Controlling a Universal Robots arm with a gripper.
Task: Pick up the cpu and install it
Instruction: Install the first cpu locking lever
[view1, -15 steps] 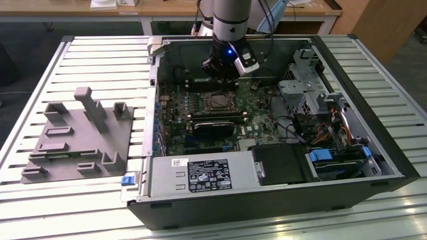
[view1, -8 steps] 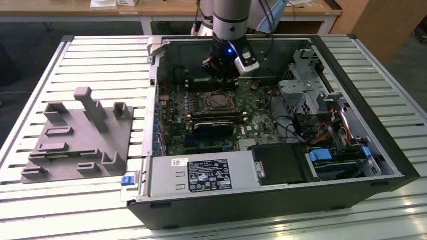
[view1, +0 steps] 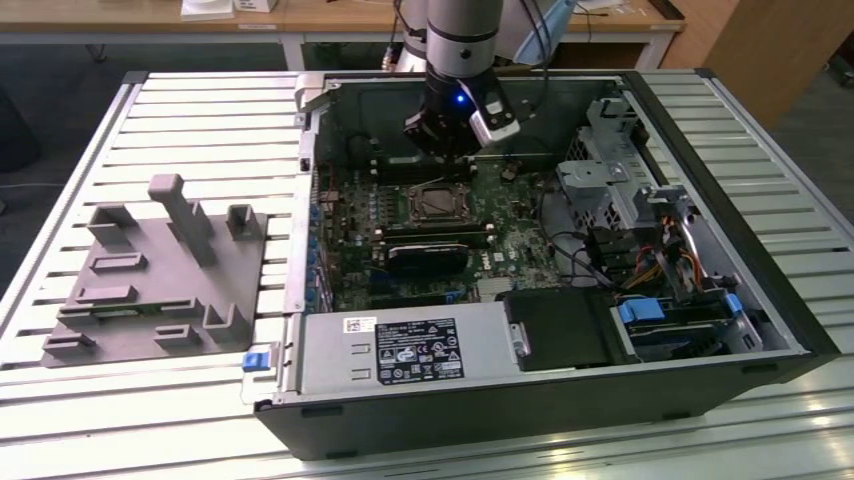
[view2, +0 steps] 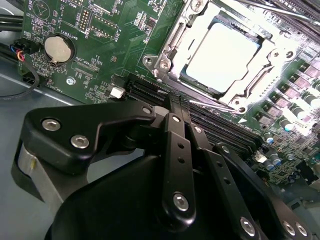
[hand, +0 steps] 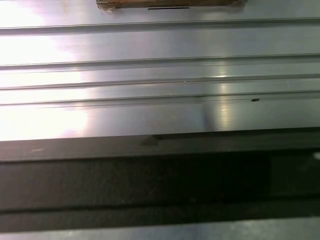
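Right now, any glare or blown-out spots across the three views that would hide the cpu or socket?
Second wrist view: the cpu top is washed near white by glare, though the socket frame edges stay readable, and the gripper linkage is dark in the foreground. First wrist view: broad reflections on the slatted metal table. Exterior view: even light, socket area visible, mild shine on table slats.
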